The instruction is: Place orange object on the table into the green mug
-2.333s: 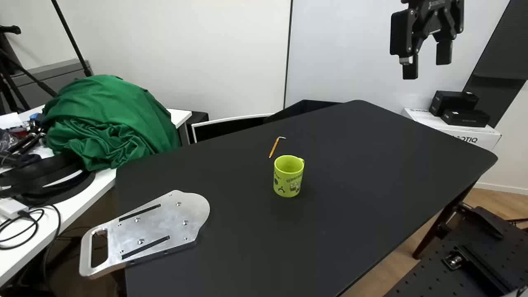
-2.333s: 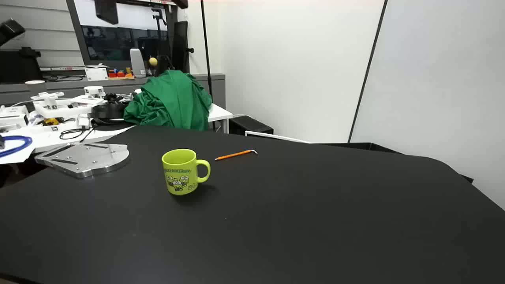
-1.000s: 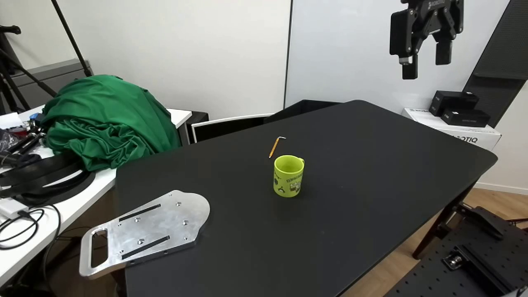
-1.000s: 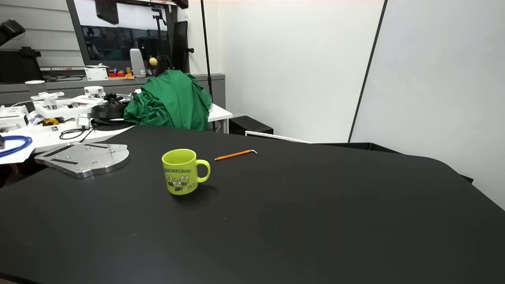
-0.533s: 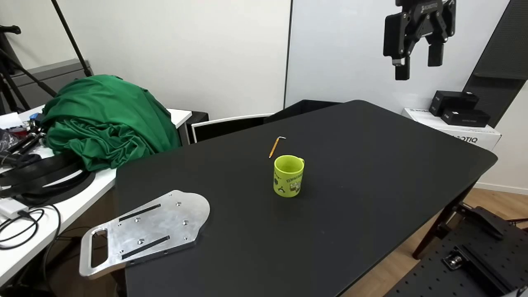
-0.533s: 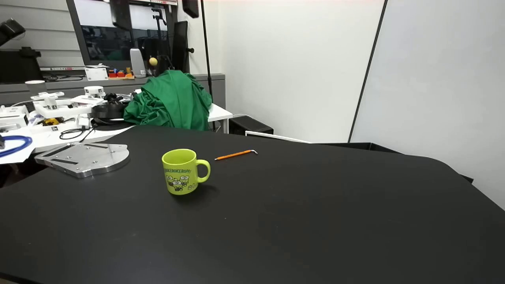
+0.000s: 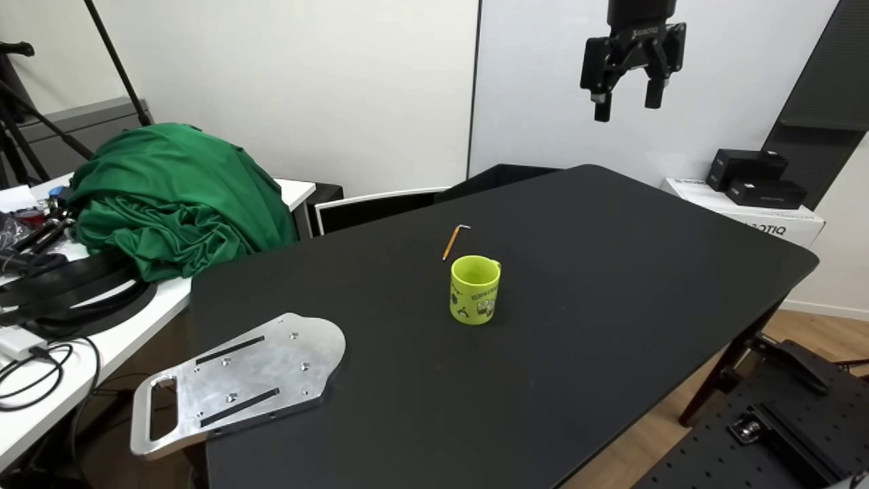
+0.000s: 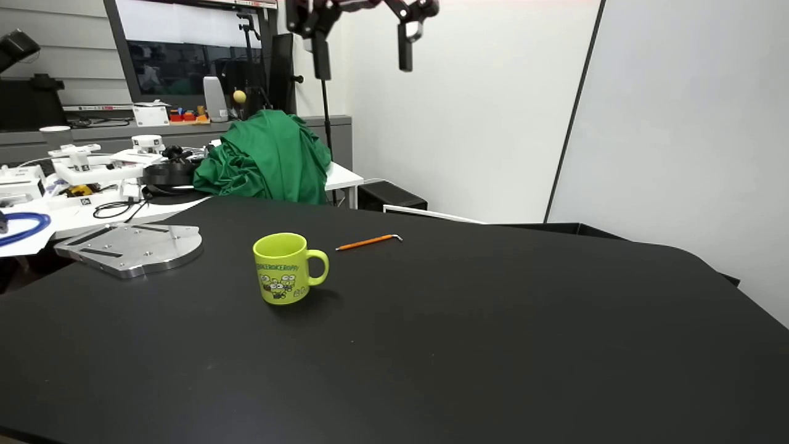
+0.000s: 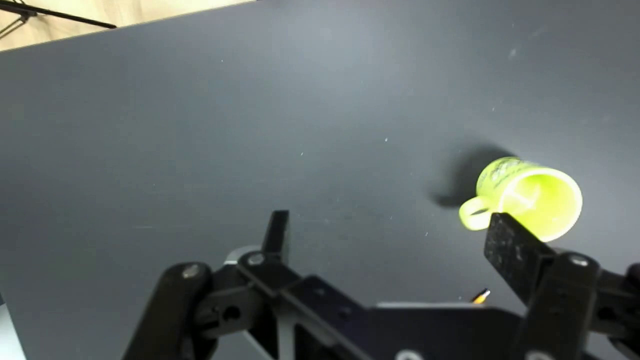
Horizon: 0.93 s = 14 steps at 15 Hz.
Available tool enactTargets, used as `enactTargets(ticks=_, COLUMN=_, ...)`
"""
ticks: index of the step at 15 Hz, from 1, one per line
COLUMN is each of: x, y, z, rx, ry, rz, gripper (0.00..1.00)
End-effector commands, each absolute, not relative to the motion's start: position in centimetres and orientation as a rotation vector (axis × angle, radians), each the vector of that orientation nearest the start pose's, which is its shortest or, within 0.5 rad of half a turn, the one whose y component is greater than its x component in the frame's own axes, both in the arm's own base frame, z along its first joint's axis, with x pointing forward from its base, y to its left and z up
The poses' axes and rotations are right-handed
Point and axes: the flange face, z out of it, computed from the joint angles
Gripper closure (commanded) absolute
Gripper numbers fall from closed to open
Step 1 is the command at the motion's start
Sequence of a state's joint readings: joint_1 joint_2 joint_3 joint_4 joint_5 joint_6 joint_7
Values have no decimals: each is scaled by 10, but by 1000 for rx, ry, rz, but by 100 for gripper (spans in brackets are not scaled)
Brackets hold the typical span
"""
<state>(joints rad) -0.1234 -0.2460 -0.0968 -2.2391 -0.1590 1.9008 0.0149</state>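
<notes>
The orange object (image 7: 451, 244) is a thin orange stick with a bent metal end. It lies on the black table behind the green mug and also shows in an exterior view (image 8: 367, 242). The lime-green mug (image 7: 473, 302) stands upright with printed figures and a handle (image 8: 318, 267). My gripper (image 7: 628, 105) is open and empty, high above the table, and its fingers also show in an exterior view (image 8: 363, 65). In the wrist view the mug (image 9: 542, 200) lies beyond the right finger. Only one tip of the orange object (image 9: 481, 297) shows there; the gripper body hides the rest.
A silver metal plate (image 7: 271, 373) lies at one end of the black table (image 7: 577, 380). A dark-green cloth heap (image 7: 176, 197) sits on a white side table (image 8: 342, 176). White wall panels (image 7: 305, 88) stand behind. Black boxes (image 7: 766, 193) rest on a white carton.
The gripper has moved across, above the table, closer to the mug and the orange object, and shows more fully in the second exterior view. It stays open. The mug and orange object have not moved.
</notes>
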Motion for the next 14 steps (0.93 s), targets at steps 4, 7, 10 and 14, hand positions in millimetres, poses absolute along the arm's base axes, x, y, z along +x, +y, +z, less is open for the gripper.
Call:
enactTargets(ticks=4, x=561, y=-165, z=438, rx=-3156, ry=801, rz=150, gripper=0)
enactTargets(ticks=7, x=606, y=-166, z=421, rx=-3062, ry=996, rz=153, gripper=0)
enactTargets(ticks=10, x=651, y=-155, z=409, rx=-2928, ry=1170, rz=102, gripper=0)
enactTargets(ticks=14, x=701, y=-129, z=400, rx=-2757, ry=1346, rz=-13, gripper=0)
